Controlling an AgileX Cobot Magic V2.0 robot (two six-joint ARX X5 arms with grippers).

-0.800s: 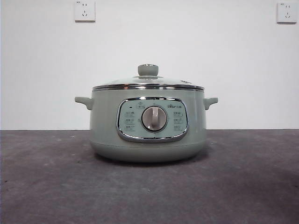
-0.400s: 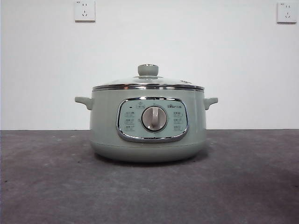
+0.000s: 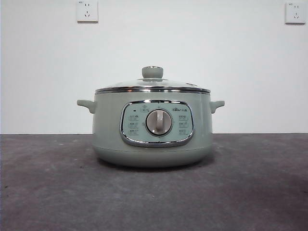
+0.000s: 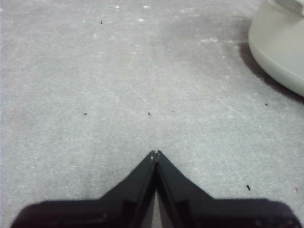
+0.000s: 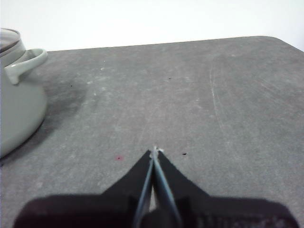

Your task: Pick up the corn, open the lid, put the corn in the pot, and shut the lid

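Note:
The sage-green pot stands in the middle of the grey table in the front view. The glass lid with its green knob sits shut on it. No corn shows in any view. My left gripper is shut and empty, low over bare table, with the pot's side off to one side. My right gripper is shut and empty over bare table, with the pot and one of its side handles apart from it. Neither arm shows in the front view.
The grey table runs to a white wall with two sockets high up. In the right wrist view the table's far edge and a rounded corner show.

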